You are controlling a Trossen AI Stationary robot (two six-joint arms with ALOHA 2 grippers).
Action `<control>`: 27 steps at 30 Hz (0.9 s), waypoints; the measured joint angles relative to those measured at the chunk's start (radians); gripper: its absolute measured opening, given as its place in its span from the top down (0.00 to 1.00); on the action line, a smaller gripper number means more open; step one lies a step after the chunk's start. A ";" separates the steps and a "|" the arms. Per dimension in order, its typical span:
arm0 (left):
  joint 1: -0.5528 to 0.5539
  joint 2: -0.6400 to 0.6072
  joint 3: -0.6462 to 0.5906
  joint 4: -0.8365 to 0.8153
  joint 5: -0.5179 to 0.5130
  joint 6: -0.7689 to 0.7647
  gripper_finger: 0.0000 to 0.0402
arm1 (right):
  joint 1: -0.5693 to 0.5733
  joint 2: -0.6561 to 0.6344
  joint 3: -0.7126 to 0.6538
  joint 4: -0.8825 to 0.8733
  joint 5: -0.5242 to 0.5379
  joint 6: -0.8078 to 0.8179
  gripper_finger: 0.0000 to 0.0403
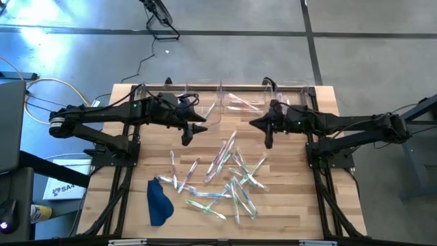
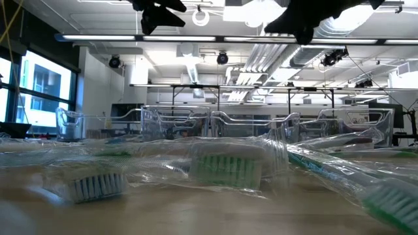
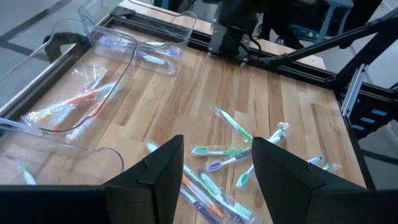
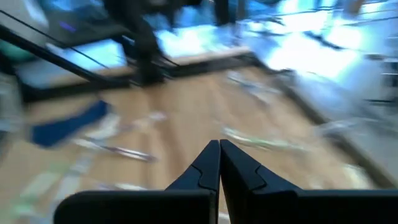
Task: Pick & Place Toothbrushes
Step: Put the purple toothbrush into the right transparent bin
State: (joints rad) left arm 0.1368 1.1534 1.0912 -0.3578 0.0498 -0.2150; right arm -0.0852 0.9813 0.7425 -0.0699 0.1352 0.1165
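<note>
- A crumpled dark blue cloth [image 1: 159,201] lies on the pale wooden slatted table [image 1: 287,205], near its front left corner.
- Clear plastic rectangular bins [image 1: 235,99] stand in a row along the table's far edge.
- A grey floor with dark seams [image 1: 362,61] surrounds the table.
- A black cable [image 1: 147,58] trails across that floor.

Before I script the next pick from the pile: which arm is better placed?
Probably left: the left gripper is open above the table, while the right gripper is shut; both hover beside the toothbrushes.
</note>
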 joint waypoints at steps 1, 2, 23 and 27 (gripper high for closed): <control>0.000 0.000 0.000 -0.003 0.000 0.000 0.54 | 0.000 0.000 0.000 -0.022 0.042 -0.028 0.99; 0.000 0.000 0.000 -0.006 0.000 0.000 0.54 | 0.000 0.000 0.000 -0.040 0.079 -0.054 0.99; -0.130 0.034 0.000 -0.320 0.159 -0.512 0.54 | 0.001 0.003 0.000 0.023 -0.035 -0.004 0.99; -0.211 0.045 0.000 -0.415 0.137 -0.642 0.54 | 0.001 0.003 0.000 0.022 -0.035 0.016 0.99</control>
State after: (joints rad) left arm -0.0742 1.1979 1.0908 -0.7724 0.1863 -0.8574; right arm -0.0847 0.9848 0.7425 -0.0479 0.1005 0.1322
